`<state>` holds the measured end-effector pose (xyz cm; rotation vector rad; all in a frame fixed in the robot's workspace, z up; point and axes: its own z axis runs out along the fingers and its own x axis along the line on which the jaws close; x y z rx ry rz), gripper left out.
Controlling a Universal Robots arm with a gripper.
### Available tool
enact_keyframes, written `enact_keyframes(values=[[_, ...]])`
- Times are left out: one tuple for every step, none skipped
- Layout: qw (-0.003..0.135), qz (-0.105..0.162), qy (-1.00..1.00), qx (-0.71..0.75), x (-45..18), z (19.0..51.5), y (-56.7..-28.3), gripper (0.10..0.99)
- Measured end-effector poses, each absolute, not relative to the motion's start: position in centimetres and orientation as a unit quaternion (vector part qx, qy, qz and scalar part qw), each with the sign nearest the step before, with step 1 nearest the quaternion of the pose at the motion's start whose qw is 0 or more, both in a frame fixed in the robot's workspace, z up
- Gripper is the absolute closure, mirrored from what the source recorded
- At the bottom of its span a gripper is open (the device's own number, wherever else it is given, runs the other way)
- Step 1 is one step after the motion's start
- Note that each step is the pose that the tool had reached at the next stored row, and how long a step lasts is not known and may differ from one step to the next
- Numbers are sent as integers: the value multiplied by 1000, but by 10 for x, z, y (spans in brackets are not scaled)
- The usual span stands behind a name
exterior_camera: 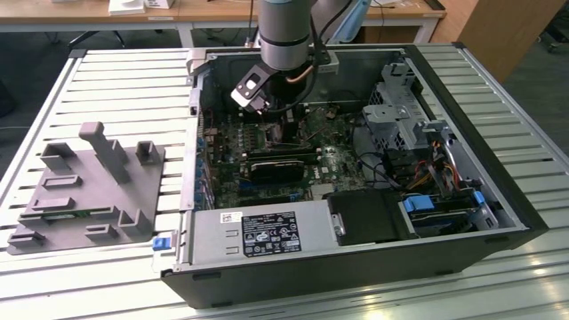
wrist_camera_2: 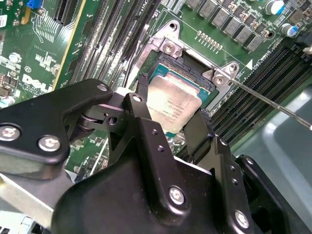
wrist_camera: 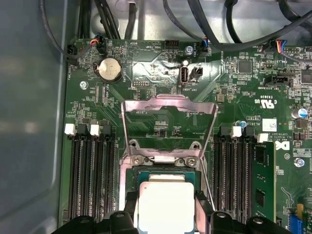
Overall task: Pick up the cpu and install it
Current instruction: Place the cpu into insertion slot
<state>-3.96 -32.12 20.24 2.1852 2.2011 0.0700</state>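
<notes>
The cpu (wrist_camera_2: 171,105), a small square chip with a silver-grey top plate, sits between my two black fingers (wrist_camera_2: 197,130). My gripper (wrist_camera_2: 170,111) is shut on it by its opposite edges. It hangs level just over the open socket (wrist_camera_2: 191,64) on the green motherboard, and I cannot tell whether it touches the socket. In the first wrist view the cpu (wrist_camera: 165,204) lies in line with the socket, whose metal load plate (wrist_camera: 168,105) is flipped open beyond it. In the exterior view my gripper (exterior_camera: 284,130) reaches down into the open computer case (exterior_camera: 524,220).
A thin socket lever (wrist_camera_2: 268,102) sticks out to one side. Memory slots (wrist_camera: 90,170) flank the socket, and one holds a memory stick (wrist_camera: 258,173). A long black card (exterior_camera: 277,168), cables, a drive cage (exterior_camera: 400,100) and a power supply (exterior_camera: 258,233) crowd the case. A grey fixture (exterior_camera: 89,193) stands at the exterior view's left.
</notes>
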Motion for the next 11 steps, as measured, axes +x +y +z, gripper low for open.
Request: enact_keyframes(values=[[20, 23, 709, 704, -40, 202, -321, 545], [20, 23, 709, 704, -40, 202, -321, 545], [20, 23, 709, 704, -40, 201, -321, 545], [19, 23, 709, 704, -40, 201, -321, 545], [19, 23, 709, 704, -40, 200, -321, 545], [19, 23, 709, 704, -40, 199, -321, 545], [19, 23, 709, 704, -40, 199, -321, 545], [19, 23, 709, 704, -40, 198, -321, 545], [19, 23, 709, 704, -40, 197, -321, 545], [19, 23, 709, 704, -40, 197, -321, 545], [19, 23, 709, 704, -40, 196, -321, 545]])
